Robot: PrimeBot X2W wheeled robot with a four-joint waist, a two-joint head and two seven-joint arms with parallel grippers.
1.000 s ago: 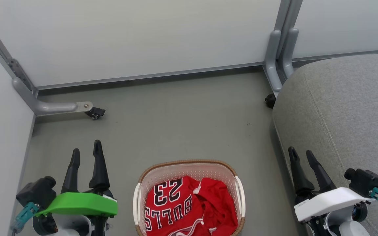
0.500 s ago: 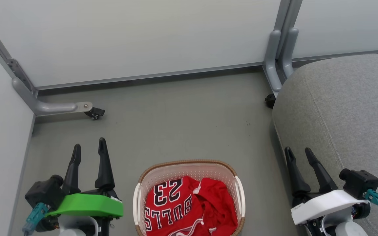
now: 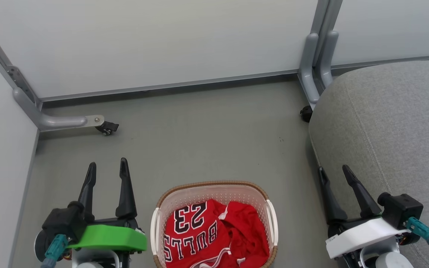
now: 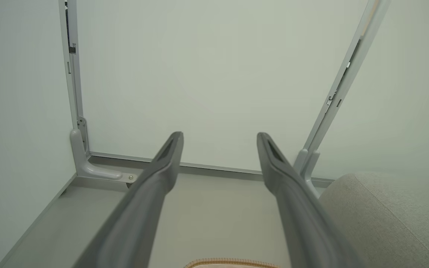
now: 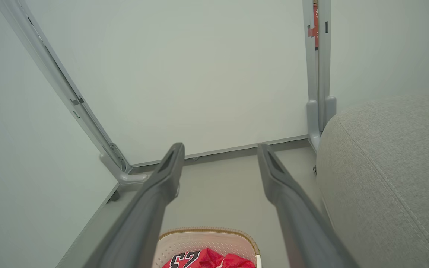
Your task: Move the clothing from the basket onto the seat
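Clothing: two red garments [image 3: 218, 242] lie bunched together inside the basket, covering its bottom.
Jersey: it [image 3: 188, 230] sits on the side nearer my left arm. Its black-and-white "BULLS 23" lettering faces up and reads upside down from my head camera.
Plain red piece: it [image 3: 248, 230] is crumpled against the jersey on the side nearer my right arm, with a little white trim showing.
Basket: it [image 3: 214, 185] is oval and cream-white, with perforated walls and a brown woven-look rim. It stands on the floor straight ahead of me, between my two arms.
Seat: a large grey cushion [image 3: 397, 123] with a stitched seam, to the right of the basket and apart from it.
My left claw: it [image 3: 108, 162] is green-topped and just left of the basket. Its two dark fingers are spread wide and grip nothing.
My right claw: it [image 3: 333, 168] is white-topped, at the seat's near edge. Its fingers are likewise spread wide and empty.
Floor: plain grey [image 3: 199, 130].
Surround: pale panels [image 3: 162, 41] on grey metal posts, one foot ending in a small black castor [image 3: 106, 128].
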